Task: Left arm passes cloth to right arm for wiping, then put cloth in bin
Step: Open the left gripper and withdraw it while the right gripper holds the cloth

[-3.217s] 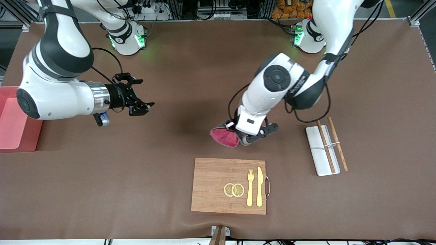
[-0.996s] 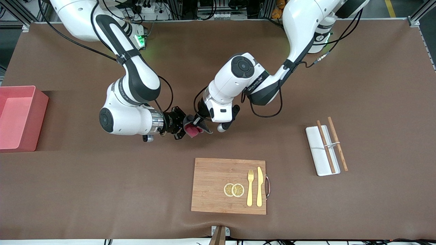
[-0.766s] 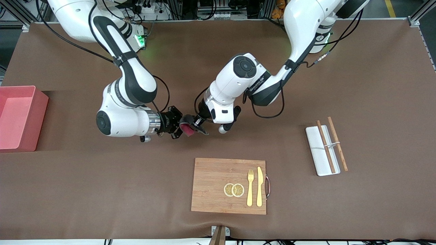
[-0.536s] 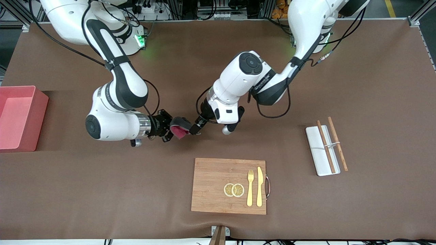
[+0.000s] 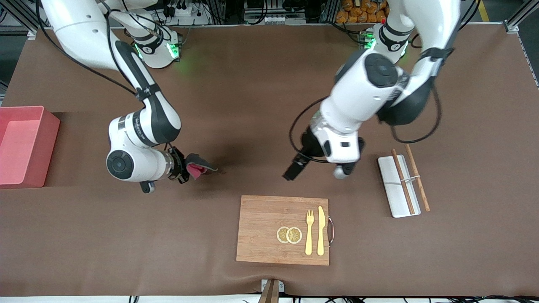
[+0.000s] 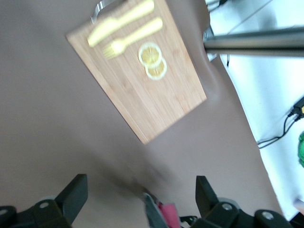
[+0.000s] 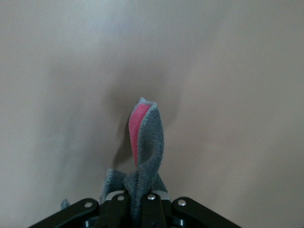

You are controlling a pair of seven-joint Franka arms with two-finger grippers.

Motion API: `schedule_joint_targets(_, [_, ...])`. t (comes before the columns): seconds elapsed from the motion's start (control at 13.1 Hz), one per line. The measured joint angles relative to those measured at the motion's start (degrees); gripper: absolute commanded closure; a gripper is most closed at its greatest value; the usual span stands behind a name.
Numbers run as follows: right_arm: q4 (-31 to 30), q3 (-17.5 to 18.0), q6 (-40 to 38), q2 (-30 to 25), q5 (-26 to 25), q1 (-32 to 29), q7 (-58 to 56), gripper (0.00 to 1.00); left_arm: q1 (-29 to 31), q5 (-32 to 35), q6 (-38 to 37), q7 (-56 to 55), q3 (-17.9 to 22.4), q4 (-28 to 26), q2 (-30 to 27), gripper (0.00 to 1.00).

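Note:
The cloth (image 5: pixel 197 168), grey with a crimson face, hangs from my right gripper (image 5: pixel 182 166), which is shut on it low over the bare table, between the bin and the cutting board. In the right wrist view the cloth (image 7: pixel 145 142) sticks out folded from the closed right gripper (image 7: pixel 137 202). My left gripper (image 5: pixel 294 170) is open and empty over the table, apart from the cloth, near the cutting board's edge. In the left wrist view the left gripper (image 6: pixel 141 180) is spread wide, and the cloth (image 6: pixel 164 216) shows farther off. The pink bin (image 5: pixel 47 147) stands at the right arm's end of the table.
A wooden cutting board (image 5: pixel 263 219) with two lemon slices (image 5: pixel 289 235), a fork (image 5: pixel 309 232) and a knife (image 5: pixel 321 230) lies near the front camera. A white tray (image 5: pixel 391 191) with chopsticks (image 5: pixel 417 176) lies toward the left arm's end.
The left gripper brought the cloth to the right gripper, which shut on it. The left gripper opened and pulled away toward the tray. The right gripper drew the cloth toward the bin's end.

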Motion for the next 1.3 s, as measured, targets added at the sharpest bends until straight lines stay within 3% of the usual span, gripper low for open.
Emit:
schedule_joint_targets(0.31, [-3.99, -0.41, 1.97, 1.16, -5.02, -5.60, -10.88, 1.00, 6.95, 0.00, -11.23, 17.42, -0.02, -0.02, -3.29, 0.00])
schedule_joint_targets(0.54, [-4.13, -0.67, 1.95, 1.14, -9.19, -15.82, -27.45, 1.00, 12.24, 0.00, -18.92, 30.67, 0.01, -0.05, -5.62, 0.00])
schedule_joint_targets(0.77, [-3.29, -0.64, 2.70, 1.09, -22.27, -26.24, -43.69, 1.00, 17.25, 0.00, -24.33, 42.32, -0.01, -0.12, -7.82, 0.00])
schedule_joint_targets(1.0, [0.28, -0.61, 3.09, 1.30, -33.31, -32.11, -57.64, 1.00, 21.61, 0.00, -27.42, 52.96, 0.03, -0.23, -9.42, 0.00])
schedule_joint_targets(1.3, [1.42, 0.37, 4.38, 3.53, -34.68, -32.23, -59.71, 1.00, 26.46, 0.00, -31.54, 61.35, 0.06, -0.26, -11.71, 0.00])
